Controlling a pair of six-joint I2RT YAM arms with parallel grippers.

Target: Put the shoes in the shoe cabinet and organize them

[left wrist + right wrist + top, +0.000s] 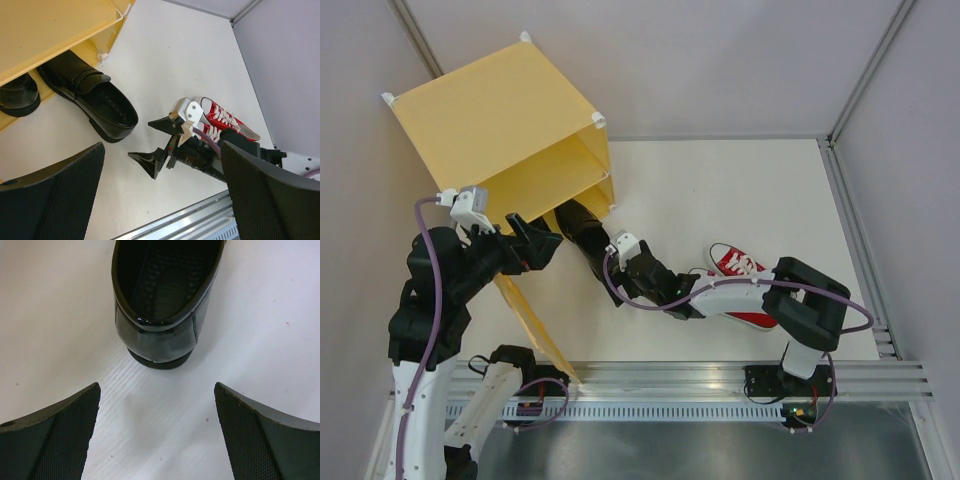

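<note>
The glossy black leather loafer (160,295) lies toe-first in the yellow-orange cube cabinet (500,110) at the far-left corner of the counter (740,190), heel protruding. The right gripper (156,390) and left gripper (542,240) gape wide, empty. The light, stiff, slick leather probably favours pinching the heel rim.

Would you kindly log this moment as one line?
right gripper open behind loafer heel | loafer toe in cabinet | left gripper open | red sneakers on table
</note>
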